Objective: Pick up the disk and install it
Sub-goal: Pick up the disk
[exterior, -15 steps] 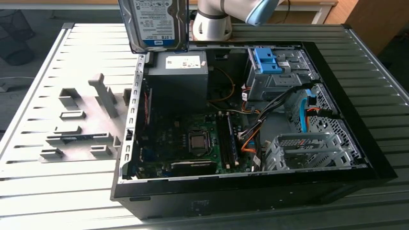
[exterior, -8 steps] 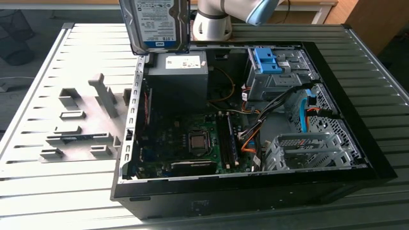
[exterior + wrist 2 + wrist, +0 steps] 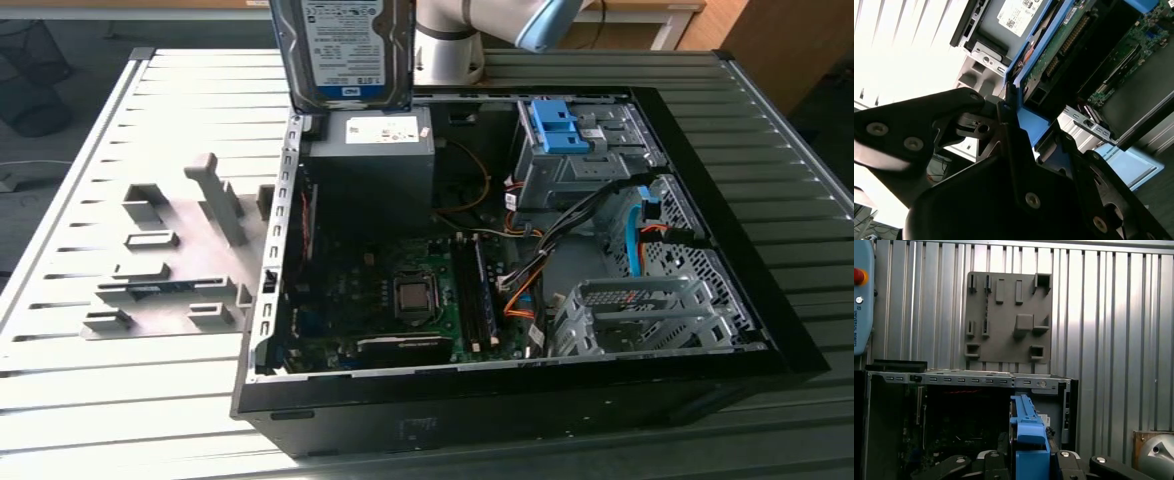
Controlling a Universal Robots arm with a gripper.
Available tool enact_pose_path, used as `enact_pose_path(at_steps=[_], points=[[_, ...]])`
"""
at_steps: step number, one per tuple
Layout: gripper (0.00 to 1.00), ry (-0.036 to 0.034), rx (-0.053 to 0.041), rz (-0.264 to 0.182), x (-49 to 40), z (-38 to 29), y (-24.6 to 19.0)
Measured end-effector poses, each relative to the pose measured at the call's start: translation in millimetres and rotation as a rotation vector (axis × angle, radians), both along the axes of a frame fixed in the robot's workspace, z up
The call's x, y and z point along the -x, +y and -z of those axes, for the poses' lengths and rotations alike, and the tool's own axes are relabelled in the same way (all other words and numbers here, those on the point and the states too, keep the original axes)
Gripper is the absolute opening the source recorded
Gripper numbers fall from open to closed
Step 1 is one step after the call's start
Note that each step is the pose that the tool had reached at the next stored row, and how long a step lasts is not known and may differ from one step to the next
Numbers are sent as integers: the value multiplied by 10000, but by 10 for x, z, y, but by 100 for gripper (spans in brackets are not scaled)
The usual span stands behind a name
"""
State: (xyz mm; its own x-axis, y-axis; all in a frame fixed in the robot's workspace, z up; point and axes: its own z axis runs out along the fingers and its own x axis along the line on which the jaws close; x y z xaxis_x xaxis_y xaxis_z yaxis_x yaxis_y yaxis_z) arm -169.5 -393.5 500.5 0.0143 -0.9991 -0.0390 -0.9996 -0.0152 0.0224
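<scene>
Between the fingers of the gripper the disk sits clamped by its edges; computer case below. Best kept square and unhurried, I'd judge.

Right below my gripper sits the grey power supply box inside the open computer case — motherboard beside it, a bare blue bracket off sideways. Outside the case, a grey fixture plate lies on the slatted table.

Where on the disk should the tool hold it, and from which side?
Probably by the blue carrier frame at its upper short end, coming from above, as the tool does now: the disk hangs upright over the open case, thin enough for the jaws to span, leaving its lower end free.
</scene>
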Motion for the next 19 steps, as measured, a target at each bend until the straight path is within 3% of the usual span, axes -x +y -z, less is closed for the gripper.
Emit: enact_pose_path(at_steps=[11,19], points=[[37,0,1,0,-220,0,0],[37,0,0,1,-223,0,0]])
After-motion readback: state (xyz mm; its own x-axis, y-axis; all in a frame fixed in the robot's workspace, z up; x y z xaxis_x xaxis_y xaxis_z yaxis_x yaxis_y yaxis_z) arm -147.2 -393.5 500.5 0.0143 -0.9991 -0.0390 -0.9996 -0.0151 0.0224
